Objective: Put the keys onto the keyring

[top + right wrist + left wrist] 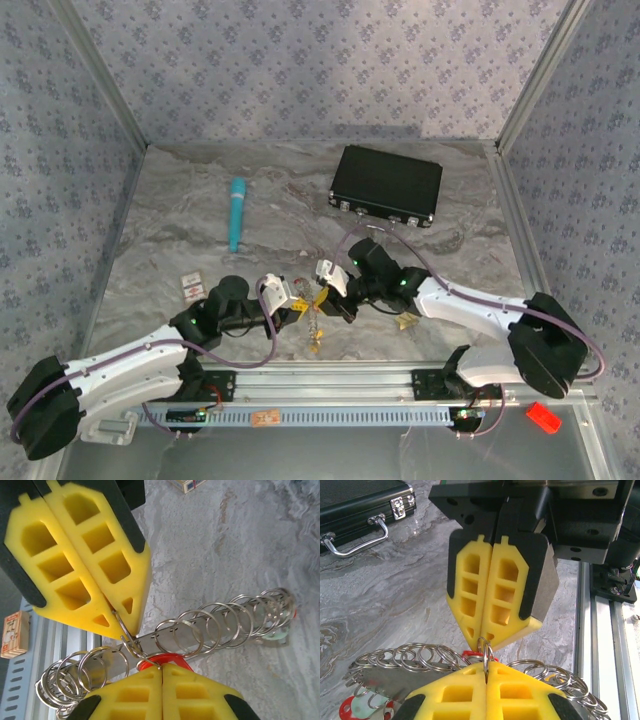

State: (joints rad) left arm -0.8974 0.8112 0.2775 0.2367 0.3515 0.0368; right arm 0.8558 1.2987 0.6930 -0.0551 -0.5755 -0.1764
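Left gripper (486, 669) and right gripper (161, 670), yellow-padded, are both closed on one small silvery wire ring (485, 652) at lower centre; threading seems in hand, and next needs spreading its coils carefully.

you've got yellow fingers (465, 676) backed in black, silvery key rings (422, 656), a grey marbled table (200, 240), black case (385, 185), teal tube (237, 212), floral blue-grey walls (300, 60).
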